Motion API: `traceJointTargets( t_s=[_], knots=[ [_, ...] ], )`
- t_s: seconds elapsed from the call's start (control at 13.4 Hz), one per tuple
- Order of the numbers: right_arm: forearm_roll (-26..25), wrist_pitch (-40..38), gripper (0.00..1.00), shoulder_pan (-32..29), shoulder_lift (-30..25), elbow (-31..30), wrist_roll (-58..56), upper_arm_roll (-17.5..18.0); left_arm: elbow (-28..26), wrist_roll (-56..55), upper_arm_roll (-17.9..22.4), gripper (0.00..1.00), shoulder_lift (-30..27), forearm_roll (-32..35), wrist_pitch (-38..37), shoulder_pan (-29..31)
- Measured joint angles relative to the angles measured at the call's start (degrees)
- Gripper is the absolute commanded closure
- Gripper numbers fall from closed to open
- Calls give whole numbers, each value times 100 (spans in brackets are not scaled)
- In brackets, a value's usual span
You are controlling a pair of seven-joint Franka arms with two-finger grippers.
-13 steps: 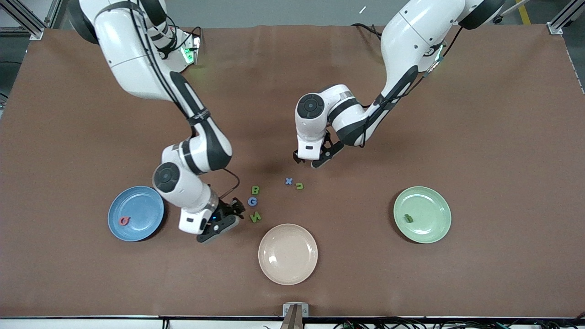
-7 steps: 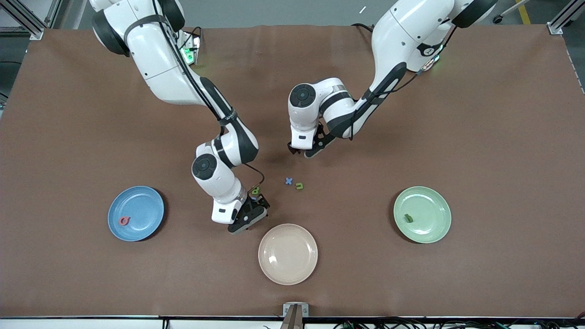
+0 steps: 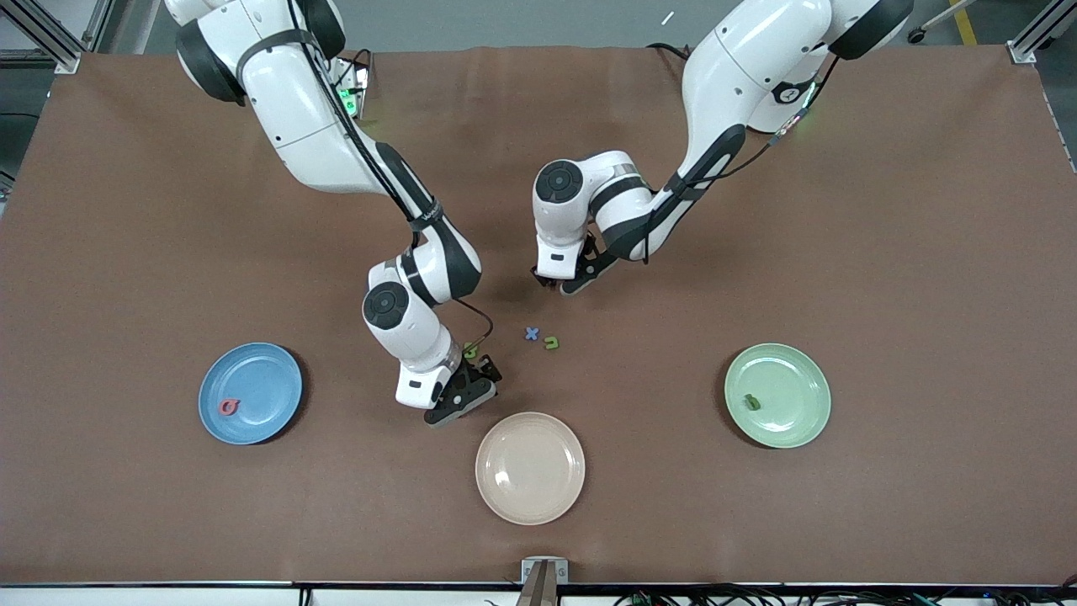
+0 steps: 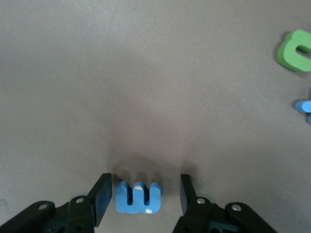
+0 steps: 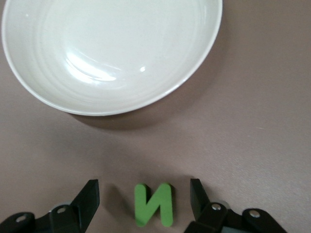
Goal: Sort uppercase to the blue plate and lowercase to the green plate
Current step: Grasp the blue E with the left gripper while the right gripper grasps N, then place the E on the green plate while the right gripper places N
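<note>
the green n [image 5: 153,204] lies flat on the brown table cover [image 3: 909,252], close to the beige plate [image 3: 530,468] and farther from the front camera than it; its long strokes run along the line of the fingers that flank it. the right gripper [image 5: 144,204] is low over it, fingers spread wide on both sides and not touching. the blue e-shaped letter [image 4: 137,197] lies flat near the table's middle, its three prongs pointing away from the wrist, between the half-spread fingers of the left gripper [image 4: 144,198], with a gap on each side. nearer the front camera lie a blue x [image 3: 531,333] and a green u-shaped letter [image 3: 551,342], side by side. the blue plate [image 3: 261,379], toward the right arm's end, holds a pink-red ring letter [image 3: 229,407]. the green plate [image 3: 791,379], toward the left arm's end, holds one green letter [image 3: 751,402]. grey floor shows past the table's edge
</note>
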Motion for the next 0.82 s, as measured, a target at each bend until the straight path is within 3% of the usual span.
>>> traceJointTargets(
  t_s=[0.22,0.37,0.67,0.82],
  knots=[
    [-22,0,30,0,0,-11,-1,-46,1,0,-3,65,23,5,36,-7],
    [-33,4,45,0,-2,-14,-3,-57,16,0,-11,98,18,6,76,-4],
    [-42,7,79,0,-15,-14,-4,-74,14,0,-4,100,4,6,73,40],
    [-41,-7,90,2,-60,-13,-2,-78,61,25,13,100,-79,28,76,227]
  ],
)
